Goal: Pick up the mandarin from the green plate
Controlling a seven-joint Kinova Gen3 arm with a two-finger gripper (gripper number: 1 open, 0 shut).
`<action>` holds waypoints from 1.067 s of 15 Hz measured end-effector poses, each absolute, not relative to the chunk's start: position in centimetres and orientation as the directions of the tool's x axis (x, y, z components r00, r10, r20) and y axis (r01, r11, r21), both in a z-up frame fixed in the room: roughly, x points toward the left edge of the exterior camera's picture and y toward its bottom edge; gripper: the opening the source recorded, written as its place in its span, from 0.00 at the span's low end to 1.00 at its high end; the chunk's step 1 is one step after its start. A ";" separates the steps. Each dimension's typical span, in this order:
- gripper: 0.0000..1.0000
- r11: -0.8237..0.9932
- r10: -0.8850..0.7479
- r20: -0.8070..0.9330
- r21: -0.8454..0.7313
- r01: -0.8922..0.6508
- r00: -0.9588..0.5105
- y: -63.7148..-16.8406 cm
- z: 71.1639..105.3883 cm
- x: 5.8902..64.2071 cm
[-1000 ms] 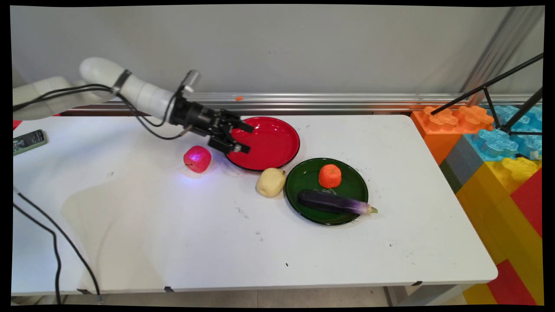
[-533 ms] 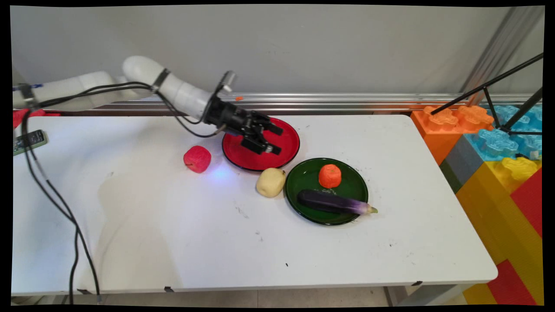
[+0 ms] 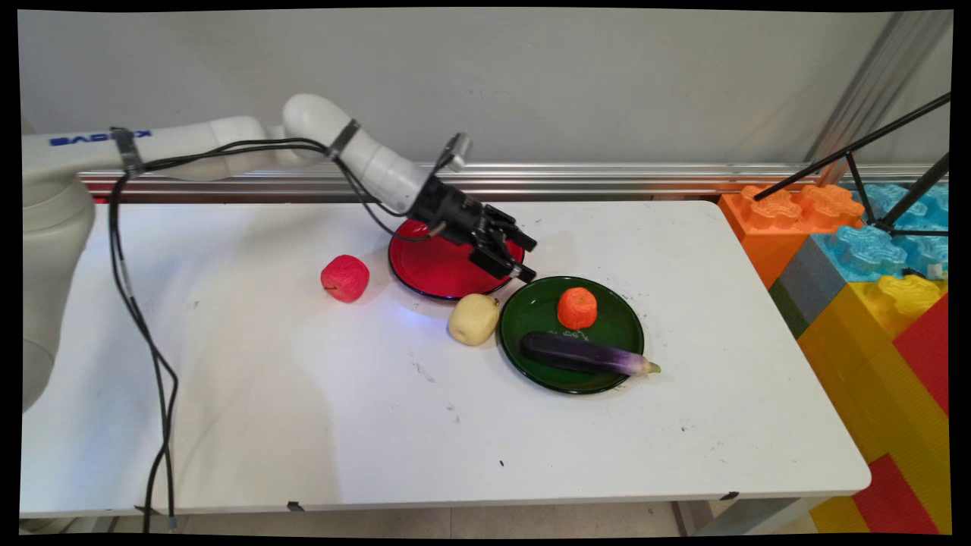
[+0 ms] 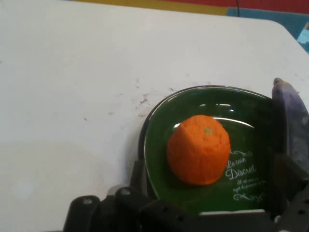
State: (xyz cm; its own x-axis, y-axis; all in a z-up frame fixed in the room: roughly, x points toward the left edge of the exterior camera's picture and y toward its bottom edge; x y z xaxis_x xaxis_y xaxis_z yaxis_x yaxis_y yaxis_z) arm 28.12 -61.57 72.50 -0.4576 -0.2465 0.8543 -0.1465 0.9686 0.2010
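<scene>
You have the gripper (image 3: 529, 258) hanging over the gap where the red plate (image 3: 432, 269) and the green plate (image 3: 531, 311) nearly meet, tilted down and to the right. Its fingers are spread apart and there is nothing between them; they touch nothing.

The nearest thing is the orange (image 3: 577, 308), which sits upright on the far half of the green plate. In the hand view the orange (image 4: 199, 149) lies almost dead centre, framed by the two fingers rising from the bottom edge. The eggplant (image 3: 584, 355) lies across the near half of the same plate, its pale tip poking past the right rim, close to the orange; whether they touch you can't tell. The red plate holds nothing.

On the bare table (image 3: 379, 417) you have a pale pear (image 3: 473, 318) just beside the green plate's left rim, and a red apple (image 3: 345, 277) left of the red plate, apart from it. Big toy bricks (image 3: 872, 258) stand off the table's right end.

As for writing, the green plate carries white script (image 4: 240, 169) on its floor beside the orange. It reads roughly "Le coin Discret", with a flourish beneath it. In the main view the same mark is only a faint scribble, too small to read.
</scene>
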 end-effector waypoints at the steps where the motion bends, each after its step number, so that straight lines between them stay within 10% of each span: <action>1: 1.00 0.968 -0.251 0.848 0.209 -0.140 -0.466 -61.8 72.4 27.3; 16: 1.00 0.966 -0.242 0.798 0.250 -0.062 -0.551 -63.7 70.6 20.0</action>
State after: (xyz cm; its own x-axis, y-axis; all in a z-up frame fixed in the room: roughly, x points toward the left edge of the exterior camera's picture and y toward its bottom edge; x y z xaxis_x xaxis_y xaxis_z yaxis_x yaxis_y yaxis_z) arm 20.02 -63.72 70.61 -0.5512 -0.2419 0.7985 -0.0616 0.9662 0.2502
